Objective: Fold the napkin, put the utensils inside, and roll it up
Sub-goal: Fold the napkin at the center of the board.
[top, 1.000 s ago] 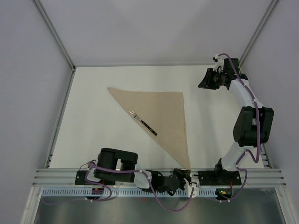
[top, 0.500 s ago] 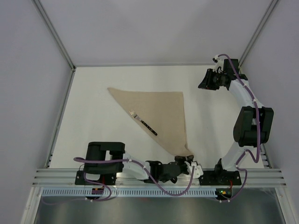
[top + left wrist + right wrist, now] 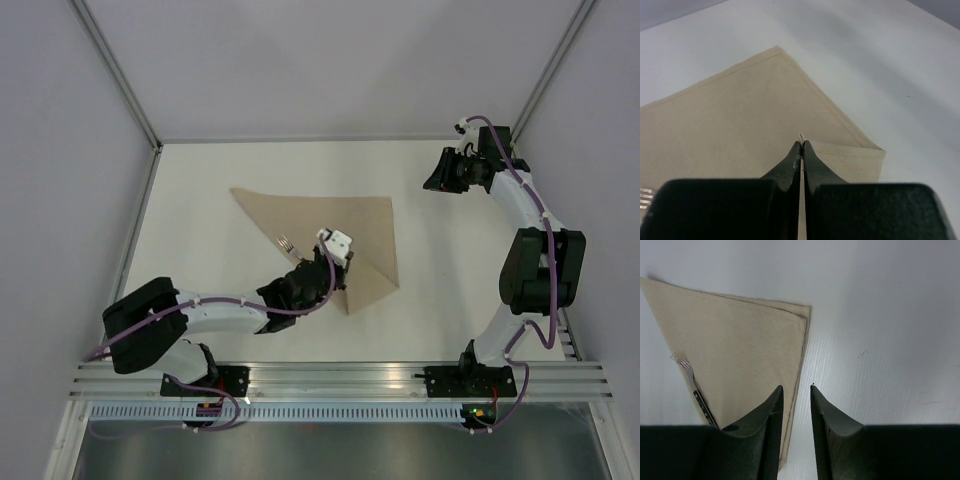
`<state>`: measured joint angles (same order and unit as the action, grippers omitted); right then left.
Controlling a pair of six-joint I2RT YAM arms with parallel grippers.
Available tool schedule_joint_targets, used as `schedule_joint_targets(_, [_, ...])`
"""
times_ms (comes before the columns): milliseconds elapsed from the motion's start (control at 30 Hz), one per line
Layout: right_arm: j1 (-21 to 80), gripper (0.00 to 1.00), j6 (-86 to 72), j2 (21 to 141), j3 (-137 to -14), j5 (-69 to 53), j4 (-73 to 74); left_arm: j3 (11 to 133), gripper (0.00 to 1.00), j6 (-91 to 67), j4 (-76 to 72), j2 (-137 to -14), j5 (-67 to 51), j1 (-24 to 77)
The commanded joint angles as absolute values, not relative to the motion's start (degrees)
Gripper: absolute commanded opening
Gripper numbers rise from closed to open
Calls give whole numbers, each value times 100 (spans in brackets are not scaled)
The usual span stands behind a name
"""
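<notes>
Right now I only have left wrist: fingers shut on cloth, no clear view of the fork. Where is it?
Observer: On the napkin, by its long left edge. Top view shows only the tines of the fork; the handle is hidden under the left gripper.
Operator: Is the right arm near my fold?
Observer: No. The right gripper is off the cloth, over the table at the far right.
Operator: Is it holding anything?
Observer: Nothing. Its wrist view shows the jaws apart with nothing between them.
</notes>
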<state>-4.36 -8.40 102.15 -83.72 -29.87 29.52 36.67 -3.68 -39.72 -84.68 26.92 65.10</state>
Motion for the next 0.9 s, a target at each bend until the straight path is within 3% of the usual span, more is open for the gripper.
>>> schedule_joint_targets(0, [-457,34,-975,10037,-8385,-3094,2856,3349,2,-1641,-3648,-8043,2312,5881])
schedule_joint_targets(333, [-360,34,-958,10055,-8402,-3067,2865,2848,2,-2540,-3735,-7831,1399,4027])
schedule_joint_targets(867, [-220,34,-870,10081,-8411,-2944,2883,2856,2,-3234,-4113,-8464,448,2725])
